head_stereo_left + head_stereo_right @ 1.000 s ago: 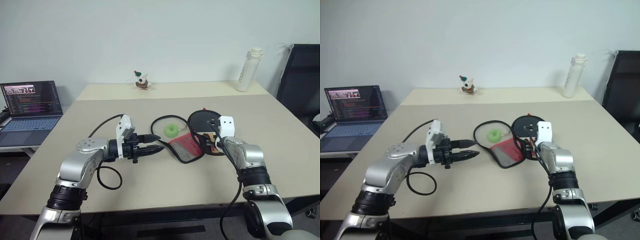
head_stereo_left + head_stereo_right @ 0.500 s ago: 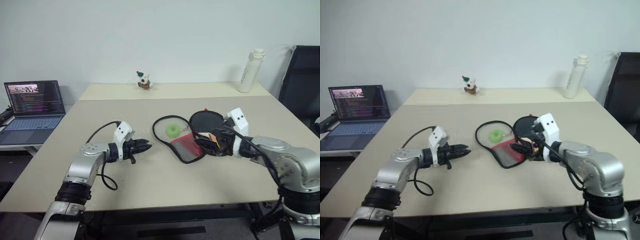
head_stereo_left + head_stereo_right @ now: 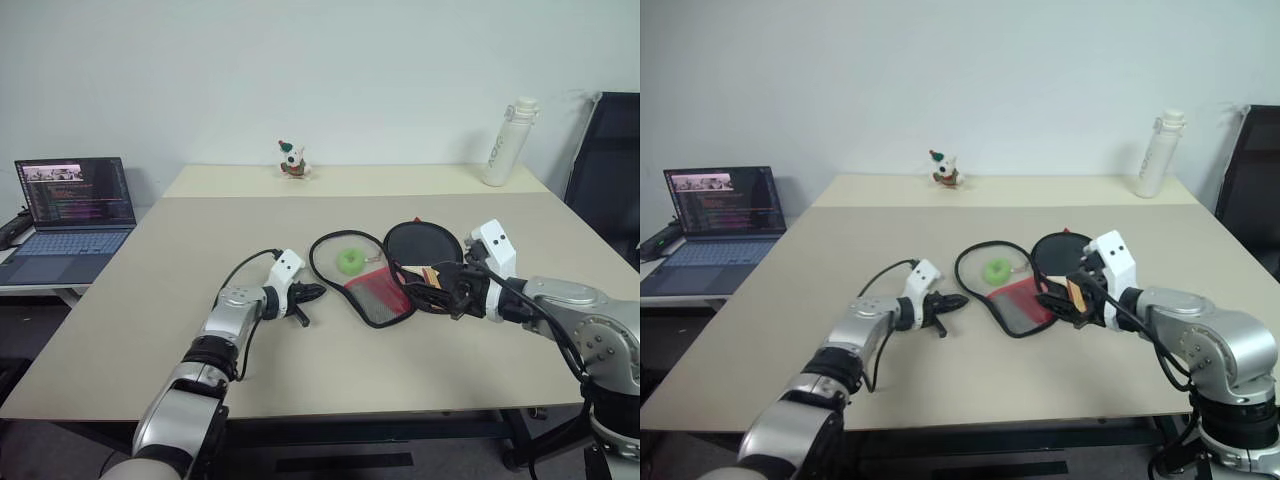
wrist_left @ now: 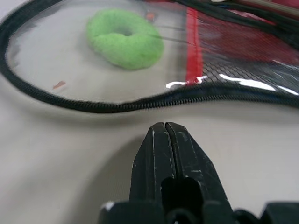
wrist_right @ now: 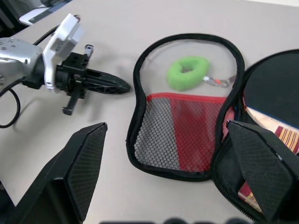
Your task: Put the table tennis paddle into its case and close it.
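Note:
The case [image 3: 374,297] lies unzipped and spread flat in the middle of the table, its mesh flap [image 5: 180,133] to the left with the green ring-shaped charm [image 3: 350,262] showing through its clear window. On the right half rests the table tennis paddle [image 3: 423,243], black face up, its wooden handle [image 5: 273,135] pointing toward me. My left gripper [image 3: 318,292] is shut with nothing in it, low over the table, its tip just short of the case's zip edge [image 4: 140,100]. My right gripper [image 5: 166,125] stands wide open above the paddle's handle, holding nothing.
A laptop [image 3: 65,205] stands open on a side desk at the left. Along the table's far edge are a small toy figure [image 3: 291,160] and a white bottle [image 3: 505,142]. A black chair [image 3: 610,150] is at the right.
My left gripper has shut and moved forward and down to the case's left edge. My right hand stayed about where it was at the paddle's handle, still open.

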